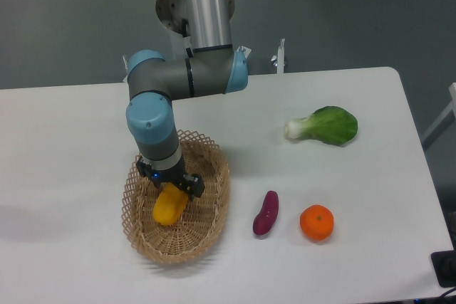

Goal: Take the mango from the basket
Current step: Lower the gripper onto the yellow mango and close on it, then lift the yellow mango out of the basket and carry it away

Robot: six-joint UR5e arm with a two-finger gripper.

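Straddling the mango (169, 207) in the basket (214, 220), the hand (171, 184) touches it.

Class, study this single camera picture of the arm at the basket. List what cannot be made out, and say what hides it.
1. Upper end of the mango: covered by the tool.
2. Basket far rim: partly behind the arm.
3. Dark object at the right edge: cut off by the frame.
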